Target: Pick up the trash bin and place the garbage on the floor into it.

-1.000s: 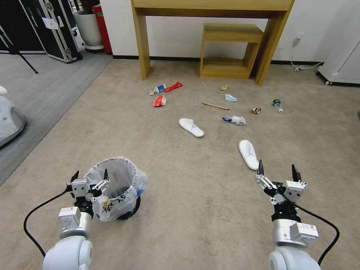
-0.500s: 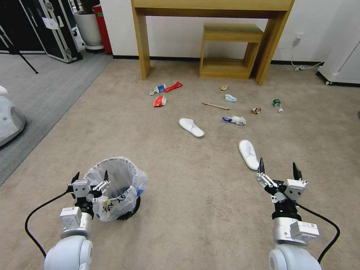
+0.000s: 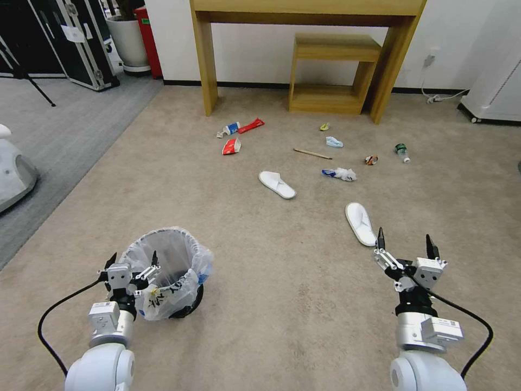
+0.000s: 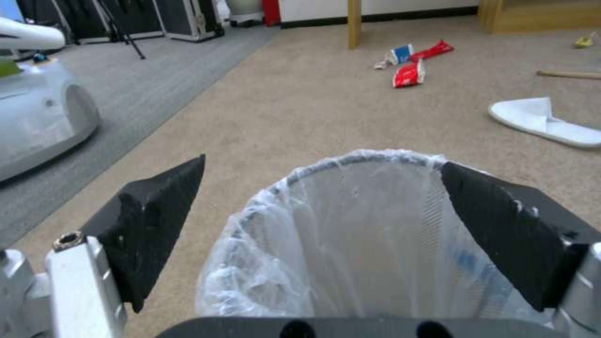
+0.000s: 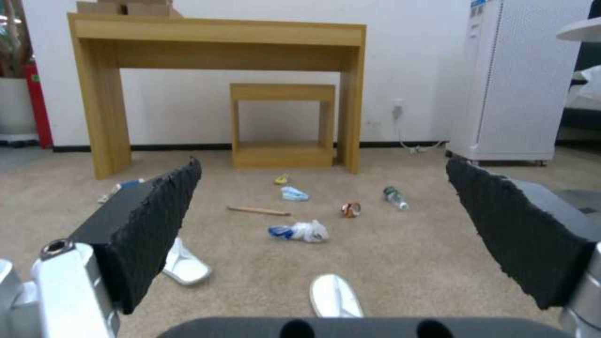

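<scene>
The left claw, jaws apart, hangs above the near-left side of the bin, which stands on the floor at near left; neither finger sits inside the liner, so closing now would not catch the rim. Farther right, the garbage lies scattered. The right claw, jaws apart, hangs just near of a slipper. The left claw has sunk slightly and the right has eased slightly right and farther than a second ago.

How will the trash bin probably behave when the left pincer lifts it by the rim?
The trash bin looks small and holds nothing, so it is probably light. Its crinkly plastic liner covers the rim, so the grip may slip. Held on one side by the open left pincer, it would likely tilt.
</scene>
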Tool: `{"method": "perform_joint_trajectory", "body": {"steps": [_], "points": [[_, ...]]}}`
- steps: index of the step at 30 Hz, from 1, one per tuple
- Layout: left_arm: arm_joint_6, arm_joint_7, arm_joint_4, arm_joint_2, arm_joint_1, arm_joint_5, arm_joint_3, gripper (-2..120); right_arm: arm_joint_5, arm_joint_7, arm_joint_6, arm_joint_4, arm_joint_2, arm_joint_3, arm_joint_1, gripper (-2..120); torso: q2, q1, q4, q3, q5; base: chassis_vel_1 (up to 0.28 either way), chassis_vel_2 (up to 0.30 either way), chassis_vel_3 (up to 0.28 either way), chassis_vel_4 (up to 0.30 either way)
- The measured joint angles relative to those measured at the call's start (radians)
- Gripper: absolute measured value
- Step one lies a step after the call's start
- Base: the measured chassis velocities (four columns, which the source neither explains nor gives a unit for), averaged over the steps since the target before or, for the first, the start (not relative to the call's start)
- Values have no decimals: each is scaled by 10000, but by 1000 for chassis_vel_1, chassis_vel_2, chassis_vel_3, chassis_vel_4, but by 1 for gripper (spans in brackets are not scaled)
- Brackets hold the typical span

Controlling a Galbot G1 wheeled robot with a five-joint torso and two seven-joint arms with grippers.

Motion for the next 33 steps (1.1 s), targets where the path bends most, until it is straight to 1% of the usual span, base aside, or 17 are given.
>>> {"method": "perform_joint_trajectory", "body": {"steps": [5, 11, 14, 16, 33], "points": [[-26, -5, -22, 9, 64, -22, -74, 100, -29, -3, 45, -47, 30, -38, 14, 100, 0, 0, 0, 0, 1, 72, 58, -57, -58], [-58, -14, -56, 1, 116, -26, -105, 100, -42, -38, 148, -58, 33, -52, 2, 100, 0, 0, 2, -1, -3, 167, 151, -168, -160], [-59, -29, -59, -10, 111, -26, -112, 100, -45, -114, 350, -101, 30, -29, -2, 100, 0, 2, 2, -1, -6, 145, 121, -125, -107], [-60, -32, -58, -14, 107, -26, -109, 100, -36, -127, 383, -109, 26, -27, -6, 100, -1, 1, 2, -1, -1, 103, 76, -42, -68], [-60, -76, 71, -65, 65, 8, -50, 100, -56, -206, 100, -34, -50, 107, 35, 100, 0, 0, 0, -1, 0, 0, 0, 0, 0]]}}
